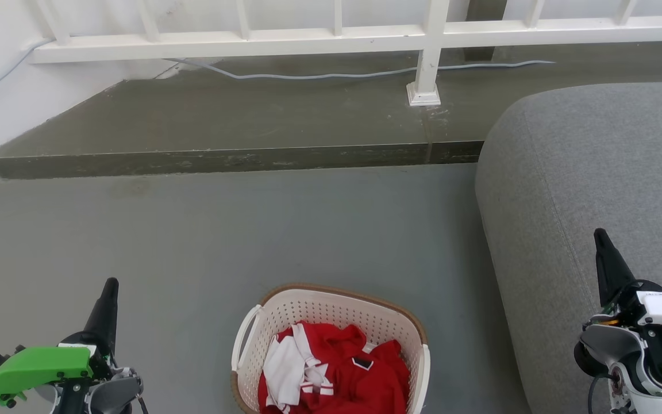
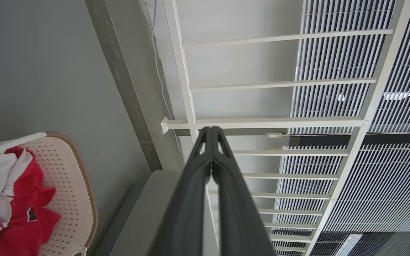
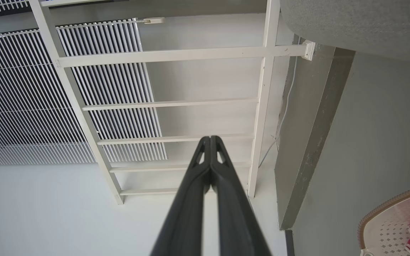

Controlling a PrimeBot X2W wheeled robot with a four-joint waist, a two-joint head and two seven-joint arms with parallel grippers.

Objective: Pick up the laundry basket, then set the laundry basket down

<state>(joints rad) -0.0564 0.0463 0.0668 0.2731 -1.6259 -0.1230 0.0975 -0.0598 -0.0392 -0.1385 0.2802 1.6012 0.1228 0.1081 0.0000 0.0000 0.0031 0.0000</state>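
Grey floor (image 1: 308, 230) of a room, head view. At 12 o'clock a white railing (image 1: 331, 37) stands on a raised dark step (image 1: 222, 121), and a pale cable (image 1: 337, 73) runs along the step at the railing's foot. A grey sofa (image 1: 595, 172) fills the field from 2 to 4 o'clock.

The laundry basket (image 1: 337, 313) stands upright on the floor at 6 o'clock, cut off by the lower edge of the view. It lies between the two arms and just beside the sofa's near corner. A white handle shows on its side toward 9 o'clock. Inside lies a red garment (image 1: 360, 379) with white trim.

The left gripper (image 1: 111, 283) rises at 8 o'clock, well apart from the basket, fingers pointing toward 12 o'clock. In the left wrist view its two dark fingers meet at the tips, with nothing between them.

The right gripper (image 1: 600, 234) rises at 4 o'clock, in front of the sofa. In the right wrist view its fingers likewise meet at the tips and hold nothing. Neither gripper touches the basket.
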